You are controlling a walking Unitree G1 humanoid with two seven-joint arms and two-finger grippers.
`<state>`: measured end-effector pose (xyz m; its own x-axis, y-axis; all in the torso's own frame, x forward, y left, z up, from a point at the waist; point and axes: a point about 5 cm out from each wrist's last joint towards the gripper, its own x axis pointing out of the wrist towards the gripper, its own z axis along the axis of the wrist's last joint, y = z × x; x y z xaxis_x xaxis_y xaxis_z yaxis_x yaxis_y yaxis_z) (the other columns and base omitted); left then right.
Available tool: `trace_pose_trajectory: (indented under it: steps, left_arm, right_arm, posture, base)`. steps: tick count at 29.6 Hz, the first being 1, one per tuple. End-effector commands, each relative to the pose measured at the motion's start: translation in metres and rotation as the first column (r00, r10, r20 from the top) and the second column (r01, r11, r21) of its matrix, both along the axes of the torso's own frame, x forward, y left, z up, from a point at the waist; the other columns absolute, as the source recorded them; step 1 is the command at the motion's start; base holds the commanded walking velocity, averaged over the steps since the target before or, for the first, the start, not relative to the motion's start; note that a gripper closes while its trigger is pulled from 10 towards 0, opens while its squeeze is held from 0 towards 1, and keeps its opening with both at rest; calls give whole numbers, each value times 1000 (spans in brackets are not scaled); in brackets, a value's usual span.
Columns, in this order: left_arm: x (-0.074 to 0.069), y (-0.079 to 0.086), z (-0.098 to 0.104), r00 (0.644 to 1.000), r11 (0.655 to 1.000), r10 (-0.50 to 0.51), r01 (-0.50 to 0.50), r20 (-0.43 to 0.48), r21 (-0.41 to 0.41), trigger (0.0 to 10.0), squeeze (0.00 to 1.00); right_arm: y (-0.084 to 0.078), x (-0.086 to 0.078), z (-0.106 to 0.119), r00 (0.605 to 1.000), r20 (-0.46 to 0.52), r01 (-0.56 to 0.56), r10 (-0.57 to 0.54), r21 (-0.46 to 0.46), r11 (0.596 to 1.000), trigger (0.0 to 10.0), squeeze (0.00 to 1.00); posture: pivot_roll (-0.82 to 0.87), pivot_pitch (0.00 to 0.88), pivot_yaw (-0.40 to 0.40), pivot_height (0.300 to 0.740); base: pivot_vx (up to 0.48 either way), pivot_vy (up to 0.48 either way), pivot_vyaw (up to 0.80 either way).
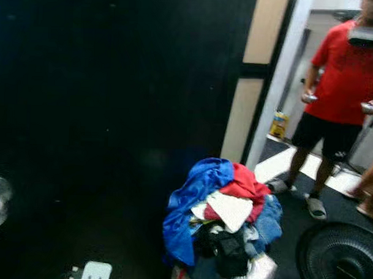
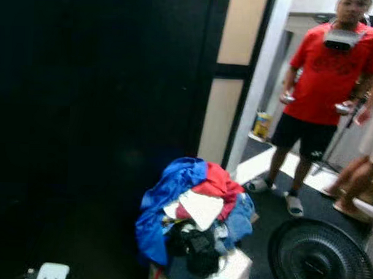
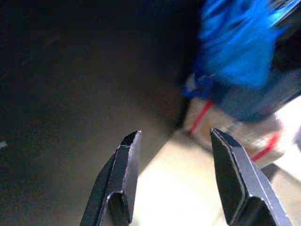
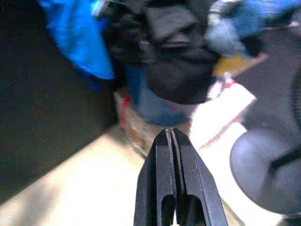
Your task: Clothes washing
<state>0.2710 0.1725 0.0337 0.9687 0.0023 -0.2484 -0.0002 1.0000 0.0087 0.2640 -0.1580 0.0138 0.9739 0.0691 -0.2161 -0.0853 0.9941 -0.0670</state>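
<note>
A heap of clothes (image 1: 223,217) rises from a basket low in the eye views: blue cloth on the left, red behind, a white piece on top, black and denim in front. In the left wrist view my left gripper (image 3: 175,141) is open above pale floor, the blue cloth (image 3: 237,42) lying beyond its fingertips. In the right wrist view my right gripper (image 4: 171,133) is shut with nothing in it, pointing at the black garment (image 4: 176,56) and the basket's white and red rim (image 4: 214,110).
A dark wall (image 1: 101,112) takes up the left. A person in a red shirt (image 1: 345,71) stands in the doorway at the right holding controllers, another person's legs (image 2: 356,182) beside. A black floor fan (image 1: 341,258) lies at lower right. A white part of my arm shows at the bottom edge.
</note>
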Motion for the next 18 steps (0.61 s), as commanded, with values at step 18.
trace_pose_trajectory:
  steps: [18]
  left_arm:
    - [-2, 1, -6, 1000, 1000, 14, -14, -27, 6, 10000, 0]
  right_arm:
    - [6, 4, 9, 999, 51, -14, 13, 19, 1000, 10000, 0]
  posture:
    - [36, 60, 12, 740]
  base:
    - [84, 0, -418]
